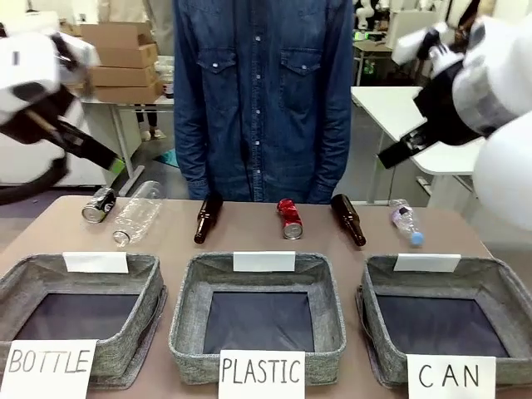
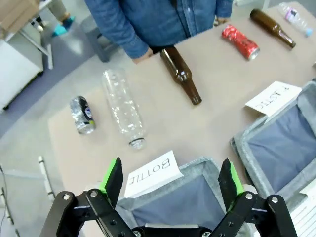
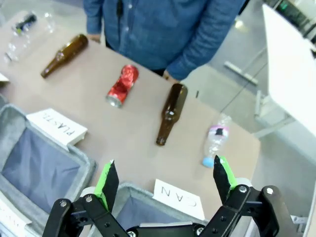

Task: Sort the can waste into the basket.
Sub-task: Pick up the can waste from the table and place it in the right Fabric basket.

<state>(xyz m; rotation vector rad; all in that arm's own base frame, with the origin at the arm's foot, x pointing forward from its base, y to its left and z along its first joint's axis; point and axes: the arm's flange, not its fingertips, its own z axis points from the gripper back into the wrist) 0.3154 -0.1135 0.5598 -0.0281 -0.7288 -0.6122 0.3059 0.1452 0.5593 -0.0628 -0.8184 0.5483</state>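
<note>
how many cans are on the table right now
2. The silver-and-black can lies at the row's left end, beside a clear plastic bottle. The red can lies near the middle, between two brown bottles. The baskets' near walls hide part of their floors.

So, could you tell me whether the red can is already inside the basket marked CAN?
No, the red can lies on the table, outside the CAN basket.

Two cans [image 1: 100,204] [image 1: 289,218], two brown bottles [image 1: 207,218] [image 1: 348,219], two plastic bottles [image 1: 137,213] [image 1: 406,221], three baskets [image 1: 18,278] [image 1: 186,324] [image 1: 502,273].
</note>
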